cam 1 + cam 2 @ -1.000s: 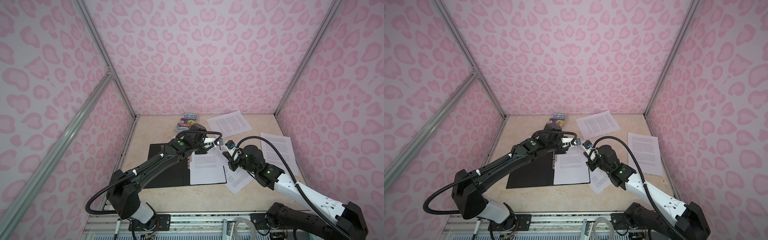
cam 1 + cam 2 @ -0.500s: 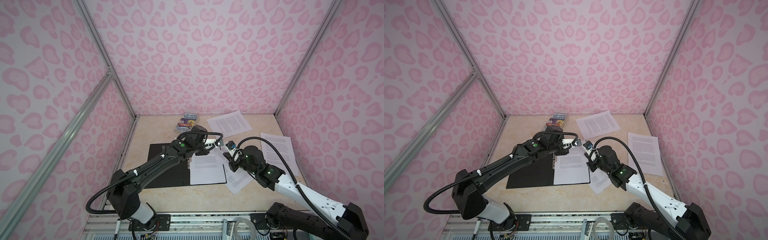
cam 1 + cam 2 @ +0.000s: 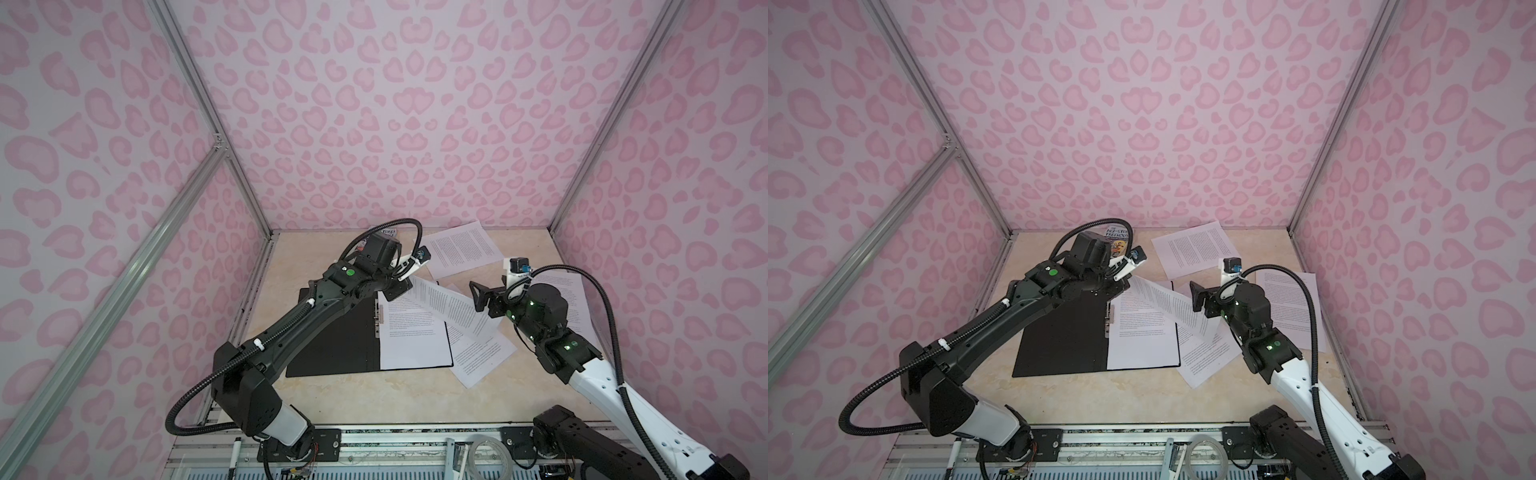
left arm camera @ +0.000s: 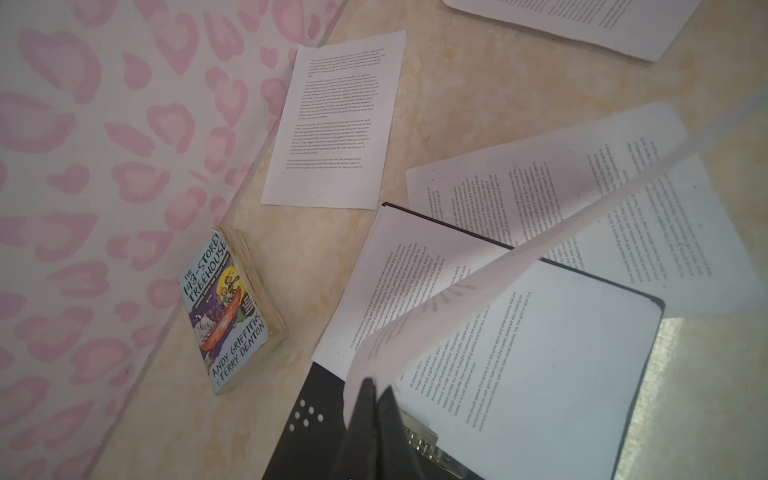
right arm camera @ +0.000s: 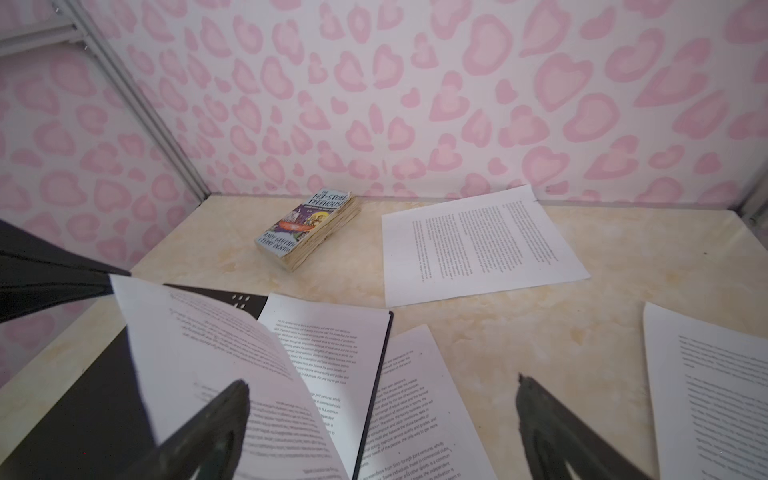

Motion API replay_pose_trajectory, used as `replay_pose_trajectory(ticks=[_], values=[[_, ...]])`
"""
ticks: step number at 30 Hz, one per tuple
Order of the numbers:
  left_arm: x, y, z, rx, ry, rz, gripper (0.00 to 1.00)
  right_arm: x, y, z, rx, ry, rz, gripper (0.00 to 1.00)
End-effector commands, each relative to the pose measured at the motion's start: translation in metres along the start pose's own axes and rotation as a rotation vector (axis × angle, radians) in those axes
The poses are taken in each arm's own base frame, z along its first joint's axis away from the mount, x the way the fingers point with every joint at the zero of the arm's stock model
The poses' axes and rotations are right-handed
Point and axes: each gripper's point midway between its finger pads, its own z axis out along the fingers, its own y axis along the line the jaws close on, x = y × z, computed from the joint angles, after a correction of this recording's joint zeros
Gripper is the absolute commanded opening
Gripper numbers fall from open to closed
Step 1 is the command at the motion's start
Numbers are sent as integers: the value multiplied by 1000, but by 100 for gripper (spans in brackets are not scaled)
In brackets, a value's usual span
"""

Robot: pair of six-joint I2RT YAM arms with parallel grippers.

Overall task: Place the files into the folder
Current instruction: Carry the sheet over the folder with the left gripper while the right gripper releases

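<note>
Left wrist view shows the left fingers (image 4: 374,395) pinched shut on one corner of a raised sheet (image 4: 436,316), which curves up off the open folder (image 4: 307,440) and runs away above the other papers. In both top views the folder lies flat on the table (image 3: 332,399), a little left of its middle. The black inside faces up and the metal spine clip (image 3: 378,320) runs between the two halves. A filed sheet (image 3: 415,345) lies flat on the folder's right half, printed side up. The raised sheet stretches from the left fingers, above the folder's far edge by the clip, across toward the right fingers (image 3: 478,296). It hangs over the right half and past the folder's right edge. The right fingers stand wide apart and grip nothing. In the right wrist view one of them shows in front of the raised sheet's free end, and I cannot tell whether it touches the paper. A skewed sheet (image 3: 482,361) lies on the table with one side tucked under the folder's right edge. A back sheet (image 3: 461,249) rests flat near the rear wall, its near corner almost touching the folder's far right corner. A right-hand sheet (image 3: 577,291) lies partly under the right arm. A colourful paperback book (image 3: 1117,239) sits against the rear wall behind the left arm, near the back sheet.
</note>
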Motion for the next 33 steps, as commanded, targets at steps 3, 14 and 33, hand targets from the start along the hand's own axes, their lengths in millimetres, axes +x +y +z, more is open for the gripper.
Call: replay_pose_trajectory(ticks=[3, 14, 33], values=[[-1, 15, -15, 136, -34, -438, 4, 5, -11, -6, -30, 4, 172, 100], [23, 16, -22, 415, -55, -975, 4, 29, -6, 20, -57, 127, 230, 100], [132, 15, -30, 415, -161, -1447, 4, 61, 20, 42, -106, 282, 132, 100]])
